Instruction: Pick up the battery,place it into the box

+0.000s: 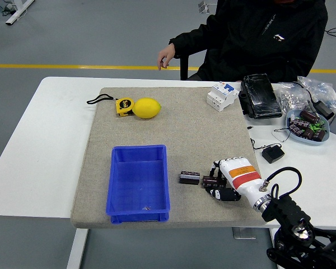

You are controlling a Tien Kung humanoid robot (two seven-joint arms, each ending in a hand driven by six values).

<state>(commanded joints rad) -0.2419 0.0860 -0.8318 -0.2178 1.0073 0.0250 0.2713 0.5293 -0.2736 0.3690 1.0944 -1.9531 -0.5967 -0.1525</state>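
Observation:
A small dark battery point(189, 177) lies on the grey mat, right of the blue box point(138, 208). A second dark battery point(211, 181) sits between the fingers and thumb of my right hand point(214, 186), low on the mat. The hand is white with an orange band, and its fingers are curled around this battery. The box is open and stands at the mat's front left, about a hand's width left of the loose battery. My left arm is out of view.
A yellow lemon point(147, 108) and a tape measure point(124, 106) lie at the mat's back left. A white breaker point(222, 96), a black device point(260, 96), a bowl of parts point(307, 126) and a black adapter point(273, 153) lie to the right. A person sits behind, one hand point(166, 57) hanging.

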